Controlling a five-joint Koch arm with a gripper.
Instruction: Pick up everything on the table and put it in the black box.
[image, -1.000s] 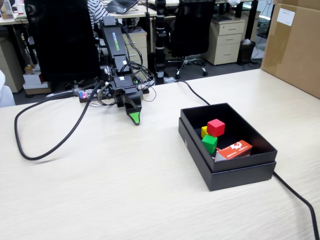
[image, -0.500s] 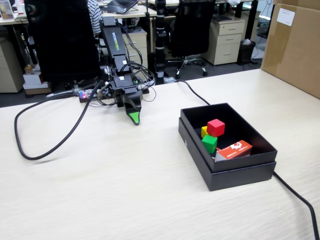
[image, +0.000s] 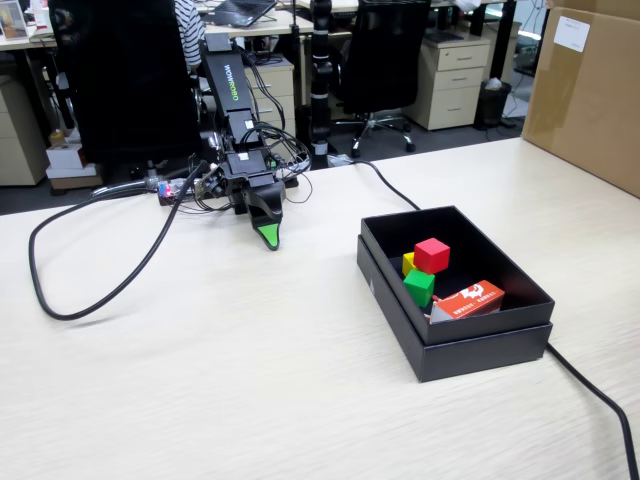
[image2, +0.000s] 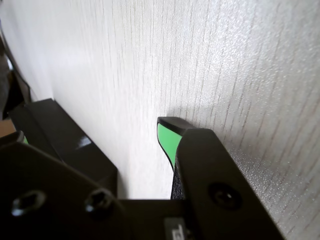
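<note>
Fixed view: one black box (image: 450, 340) at right centre holds three cubes, one red cube (image: 432, 254), one yellow cube (image: 408, 264), one green cube (image: 419, 287), plus one orange-and-white carton (image: 468, 300). The gripper (image: 268, 238), upper left, points down at the table (image: 250, 380); nothing is in it.

Wrist view: one green-tipped jaw shows over the wood grain; whether the jaws are spread or pressed together cannot be told.

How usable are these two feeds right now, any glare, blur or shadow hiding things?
Fixed view: even office light, sharp; the three cubes read clearly in the black box. Wrist view: gripper parts up close are soft and dark, the table is washed pale with mild glare, and only one green tip shows.
</note>
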